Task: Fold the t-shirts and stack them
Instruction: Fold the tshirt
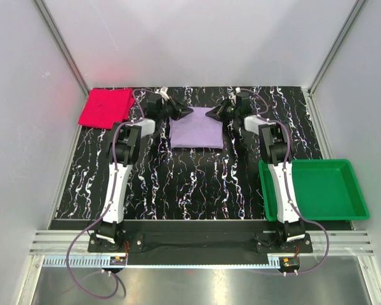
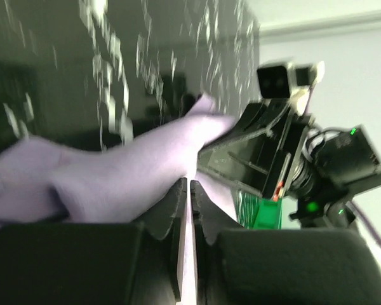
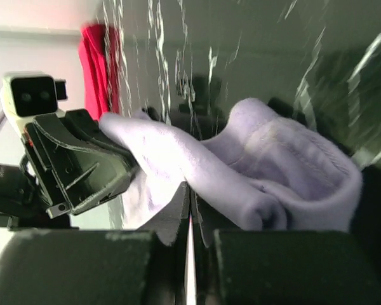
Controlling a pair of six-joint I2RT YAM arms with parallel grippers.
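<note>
There are two t-shirts on the single black marbled surface [image 1: 197,184]: one lavender t-shirt [image 1: 197,129] toward 12 o'clock and one pink-red t-shirt [image 1: 106,108] at 10 o'clock. One green tray [image 1: 343,190] sits at 4 o'clock. Two arms, the left arm [image 1: 117,184] and the right arm [image 1: 282,184], carry one tool apiece: the left tool [image 1: 178,109] and the right tool [image 1: 219,112].

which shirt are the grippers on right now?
The lavender t-shirt, mid-table: left gripper and right gripper both pinch its far edge. The pink-red t-shirt lies folded and untouched, far left.
</note>
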